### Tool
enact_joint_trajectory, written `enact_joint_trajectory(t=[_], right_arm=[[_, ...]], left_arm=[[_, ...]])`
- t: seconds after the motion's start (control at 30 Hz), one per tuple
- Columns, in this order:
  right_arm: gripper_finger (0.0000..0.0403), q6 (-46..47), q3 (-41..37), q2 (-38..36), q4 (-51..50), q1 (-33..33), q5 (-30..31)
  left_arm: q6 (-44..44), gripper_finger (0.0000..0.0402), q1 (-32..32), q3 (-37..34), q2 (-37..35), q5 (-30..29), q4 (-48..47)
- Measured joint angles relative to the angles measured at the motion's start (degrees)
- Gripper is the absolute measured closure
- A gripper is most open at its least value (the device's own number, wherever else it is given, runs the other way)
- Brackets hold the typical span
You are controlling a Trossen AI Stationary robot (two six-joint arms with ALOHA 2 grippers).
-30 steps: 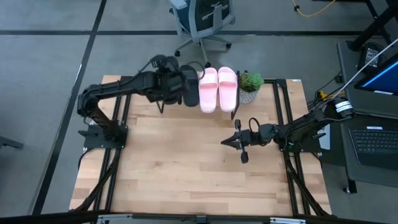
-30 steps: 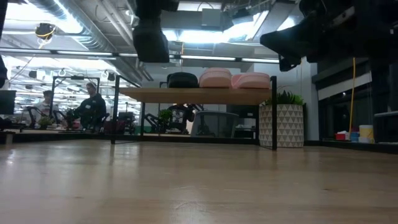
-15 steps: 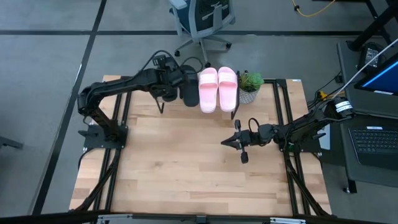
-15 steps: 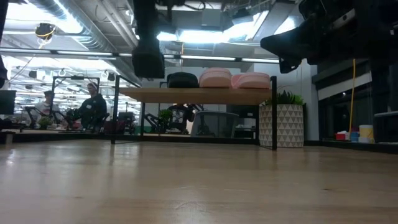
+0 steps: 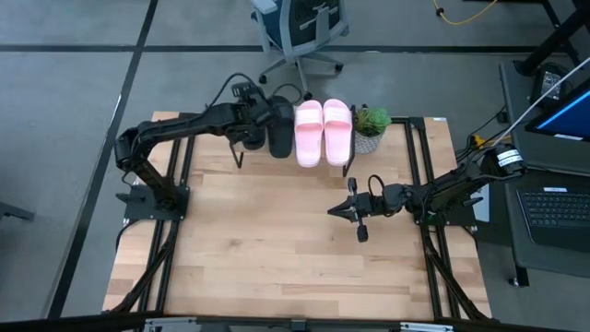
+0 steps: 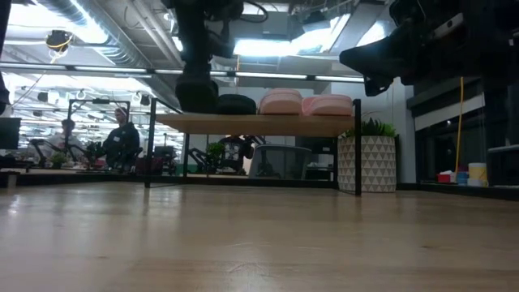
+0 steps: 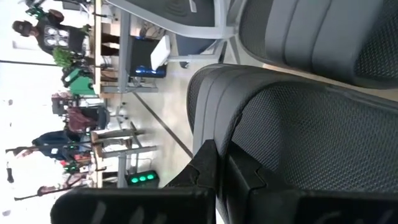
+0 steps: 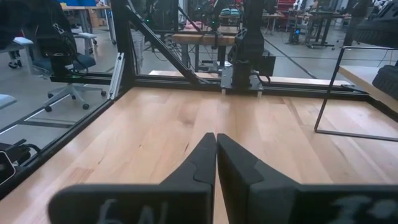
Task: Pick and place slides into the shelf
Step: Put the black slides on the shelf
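Slides: our left claw (image 5: pixel 251 129), pinching a black slide (image 6: pixel 197 95), has dropped level with the shelf (image 6: pixel 268 122) beside the other black one (image 5: pixel 279 132). We're nearly done placing. Right claw (image 5: pixel 339 210) waits pressed together over the counter (image 5: pixel 277 249).

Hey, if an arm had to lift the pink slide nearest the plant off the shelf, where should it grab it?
Probably the broad strap of that pink slide, from above, jaws across it. It lies flat on the shelf, its twin tight alongside and the plant on the other side, so its edges look crowded.
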Motion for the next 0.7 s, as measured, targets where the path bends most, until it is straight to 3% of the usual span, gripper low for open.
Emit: enact_joint_trajectory(t=[0.7], right_arm=[[0.0385,-1.39,0.02,0.00,0.00,0.00,0.02]], left_arm=[[0.06,0.0399,0.44,-0.86,0.00,1.15,1.60]])
